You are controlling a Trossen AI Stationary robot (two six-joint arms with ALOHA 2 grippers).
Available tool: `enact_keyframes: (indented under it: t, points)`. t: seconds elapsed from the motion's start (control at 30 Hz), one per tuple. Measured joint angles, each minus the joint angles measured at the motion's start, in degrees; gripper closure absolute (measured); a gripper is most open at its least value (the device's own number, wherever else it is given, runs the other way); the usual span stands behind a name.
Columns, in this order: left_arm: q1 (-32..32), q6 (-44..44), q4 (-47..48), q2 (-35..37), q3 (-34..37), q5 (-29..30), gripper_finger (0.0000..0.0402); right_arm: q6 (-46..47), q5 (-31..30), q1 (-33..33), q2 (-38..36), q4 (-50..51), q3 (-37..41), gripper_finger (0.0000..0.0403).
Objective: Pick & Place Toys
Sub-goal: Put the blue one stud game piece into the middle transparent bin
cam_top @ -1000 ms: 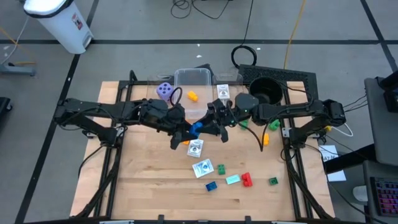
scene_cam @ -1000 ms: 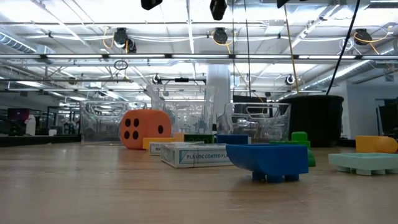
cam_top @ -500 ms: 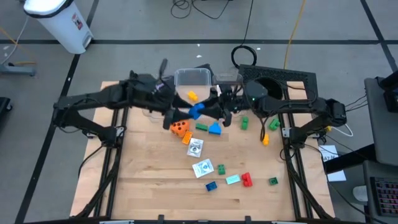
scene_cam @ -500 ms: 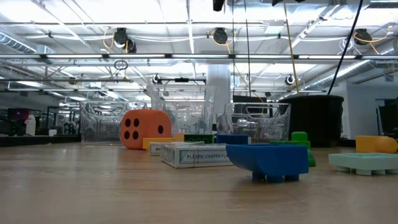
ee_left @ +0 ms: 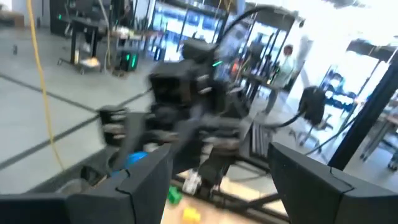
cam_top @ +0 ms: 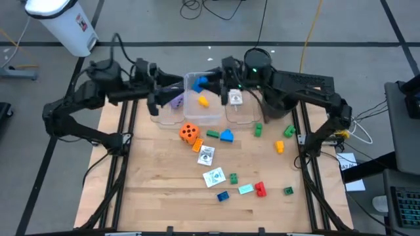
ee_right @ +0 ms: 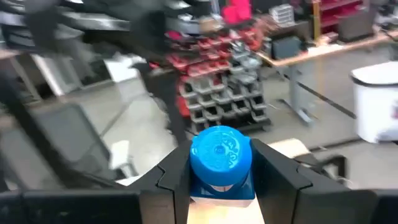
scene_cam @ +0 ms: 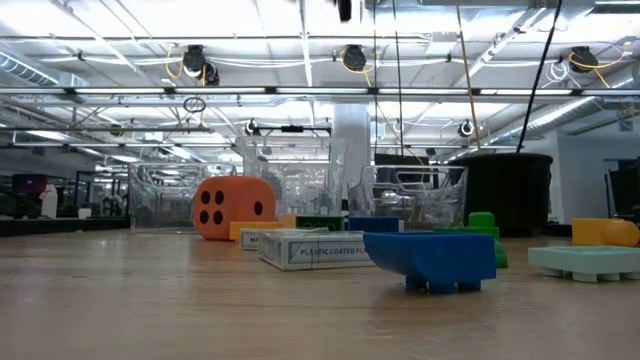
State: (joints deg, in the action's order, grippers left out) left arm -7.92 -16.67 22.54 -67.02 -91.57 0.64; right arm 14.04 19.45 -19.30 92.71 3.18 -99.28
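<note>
My right gripper (ee_right: 221, 171) clamped a blue block (cam_top: 199, 82), the clear tub (cam_top: 209, 117) directly below it. I judged a low, centred release best. My left gripper (ee_left: 221, 180) was open and empty.

Even, bright overhead light fills the high view, with soft shadows under the arms on the bench (cam_top: 164, 190). The low view shows glaring ceiling strip lights (scene_cam: 300, 60) and a blurred foreground. Both wrist views are smeared by motion blur, with a washed-out bright background in the left one.
</note>
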Motion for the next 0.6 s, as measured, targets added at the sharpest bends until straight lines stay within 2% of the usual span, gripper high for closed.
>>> enact_keyframes:
  t: [0.27, 0.6]
  points:
    - [1.4, -0.57, -0.1, 1.94, 0.0, -0.09, 0.0133, 0.63, 0.08, -7.09, 11.86, 2.04, -2.83, 0.0277]
    - [3.19, -1.51, 1.89, 1.45, 0.02, -0.65, 0.0133, 0.07, -0.19, -10.83, 24.63, 2.01, -2.91, 0.0277]
